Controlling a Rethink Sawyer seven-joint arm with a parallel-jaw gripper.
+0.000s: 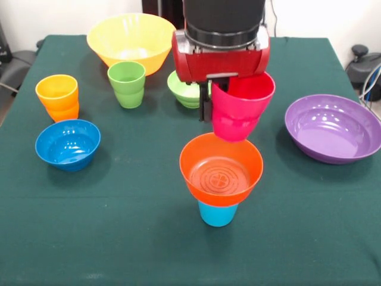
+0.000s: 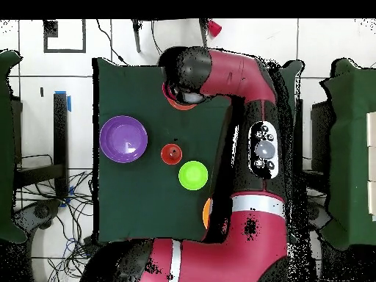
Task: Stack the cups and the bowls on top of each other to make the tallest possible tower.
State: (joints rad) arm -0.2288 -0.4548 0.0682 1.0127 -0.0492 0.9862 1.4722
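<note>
Tower (image 1: 220,179): orange bowl (image 1: 221,170) sits upright on an upright light blue cup (image 1: 217,213), near the table's front centre. Bowl overhangs the cup all round.

Magenta cup (image 1: 241,107) hangs tilted just above the orange bowl's far rim, mouth up and leaning toward the arm. Whether its base touches the rim cannot be told. The gripper (image 1: 208,98) has hold of it at the rim: one dark finger (image 1: 205,110) runs down the cup's outer wall on the picture's left; the other finger is hidden by the cup.

Outward, front view: light green bowl (image 1: 186,89) partly behind the gripper; green cup (image 1: 127,84) beside it, upright; large yellow bowl (image 1: 132,40) at the far side; yellow-orange cup (image 1: 58,97) at left; blue bowl (image 1: 68,143) just in front of that cup; purple bowl (image 1: 333,127) alone at right. Green cloth covers the table (image 1: 119,238).

Overhead view: the arm (image 2: 242,88) covers the tower and most of the table's right side. Only an orange and a magenta sliver (image 2: 176,104) show under the wrist. The purple bowl (image 2: 123,138) is plain here. Blue bowl, the yellow-orange cup and most of the yellow bowl are hidden by the arm.
</note>
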